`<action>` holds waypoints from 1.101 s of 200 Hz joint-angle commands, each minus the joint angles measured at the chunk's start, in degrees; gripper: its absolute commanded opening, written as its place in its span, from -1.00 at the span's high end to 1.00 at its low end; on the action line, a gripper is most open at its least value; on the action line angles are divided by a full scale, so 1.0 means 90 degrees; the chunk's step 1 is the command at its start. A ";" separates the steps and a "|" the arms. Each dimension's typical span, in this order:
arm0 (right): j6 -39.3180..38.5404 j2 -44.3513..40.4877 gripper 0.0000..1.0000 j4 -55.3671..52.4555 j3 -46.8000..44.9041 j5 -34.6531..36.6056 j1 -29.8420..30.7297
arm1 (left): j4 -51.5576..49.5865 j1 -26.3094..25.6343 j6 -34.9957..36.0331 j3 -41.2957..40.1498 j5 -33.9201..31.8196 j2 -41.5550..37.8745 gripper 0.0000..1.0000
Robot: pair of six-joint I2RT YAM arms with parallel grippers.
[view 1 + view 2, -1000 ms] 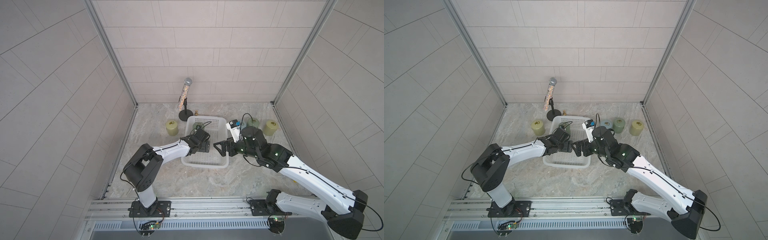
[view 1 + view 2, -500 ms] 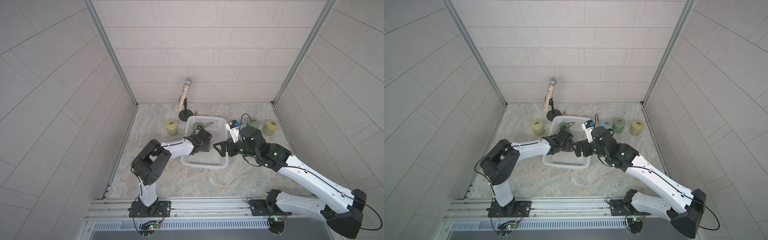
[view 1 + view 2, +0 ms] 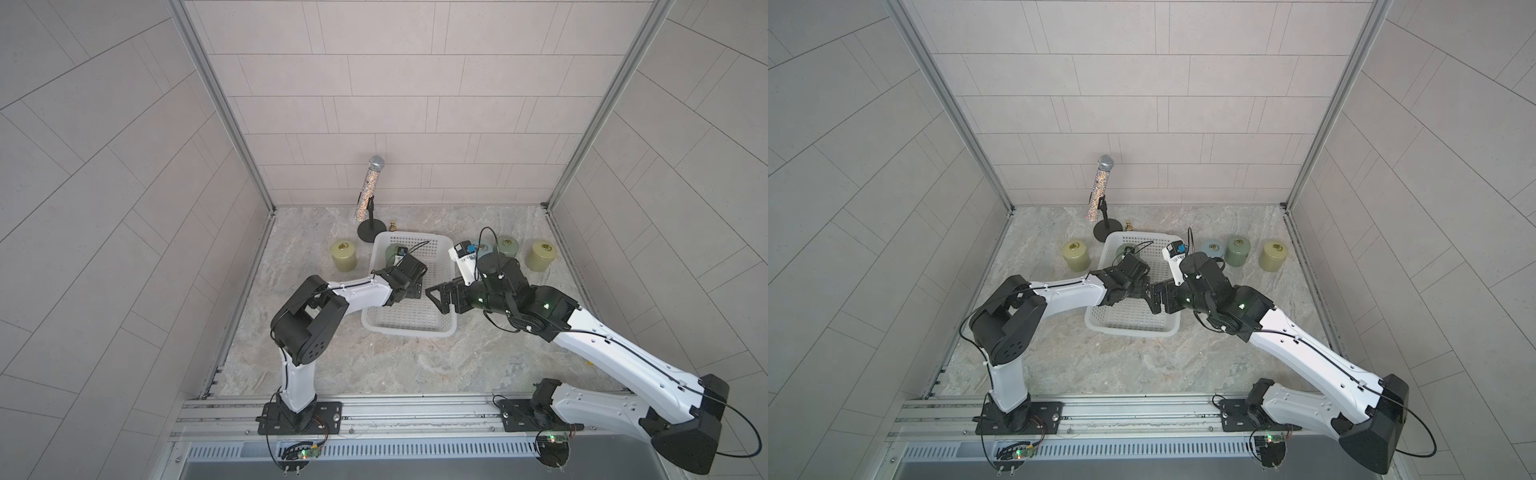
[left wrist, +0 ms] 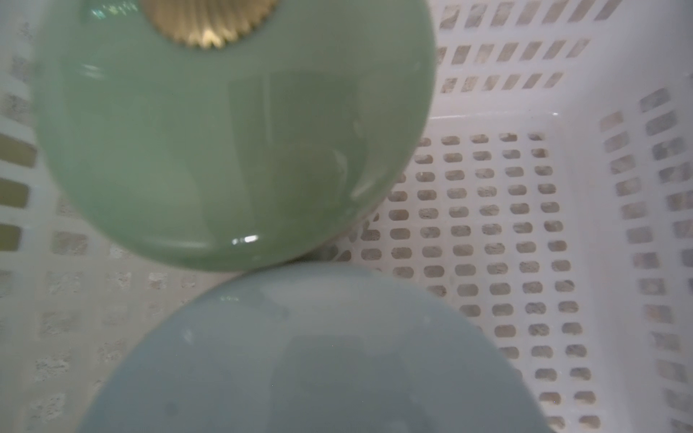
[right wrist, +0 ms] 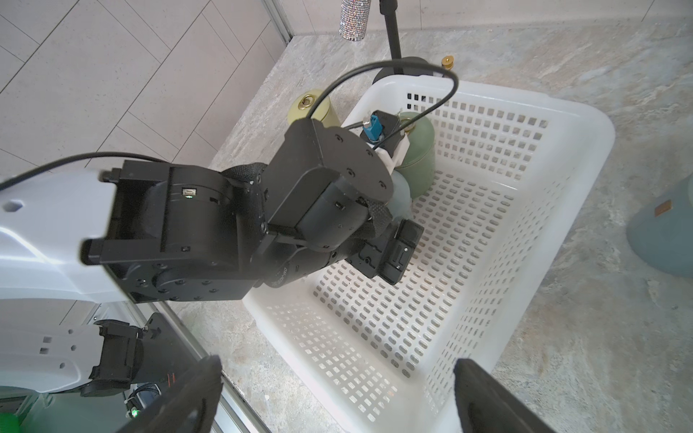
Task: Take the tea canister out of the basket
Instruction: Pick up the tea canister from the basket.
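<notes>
The white basket [image 3: 409,328] [image 3: 1133,328] [image 5: 517,232] stands mid-table. Two tea canisters stand in its far-left corner. One is green with a brass knob [image 3: 392,252] [image 3: 1124,251] [image 4: 225,131] [image 5: 417,150]. The other is pale blue [image 4: 300,356] [image 5: 402,195] and sits directly under my left gripper [image 3: 409,286] [image 3: 1136,286]. One of its fingers [image 5: 397,255] hangs down beside that canister; the jaws are hidden in the left wrist view. My right gripper [image 3: 436,297] [image 3: 1152,297] [image 5: 337,375] hovers open above the basket's near-right part, with nothing between its fingers.
A yellow canister [image 3: 344,256] stands left of the basket. Right of the basket stand blue-grey [image 3: 484,251], green [image 3: 508,246] and yellow [image 3: 540,255] canisters. A glittery microphone on a stand [image 3: 368,195] and a small brass knob [image 3: 392,226] are behind the basket.
The left arm's elbow has risen and swung inward while its gripper stayed low in the basket's far-left part. The right arm has hardly moved.
</notes>
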 commanded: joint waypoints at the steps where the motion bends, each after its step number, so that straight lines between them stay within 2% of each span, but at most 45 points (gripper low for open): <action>1: 0.0014 0.0026 -1.00 -0.0106 0.0155 0.0023 0.0027 | 0.0021 0.0030 0.0119 0.0057 0.0063 0.0206 -0.91; 61: 0.0019 0.0078 -1.00 -0.0052 0.0178 0.0013 0.0029 | 0.0021 0.0009 0.0115 -0.0076 0.0210 -0.0001 -0.64; 122: 0.0015 0.0040 -0.99 -0.0046 0.0187 0.0020 0.0029 | -0.0197 -0.0079 0.0060 -0.0158 0.0343 -0.0449 -0.63; 220: -0.0199 -0.0321 -1.00 -0.0157 0.0177 0.0423 0.0019 | -0.1343 -0.0345 -0.0043 0.0114 0.0281 -0.1697 -0.64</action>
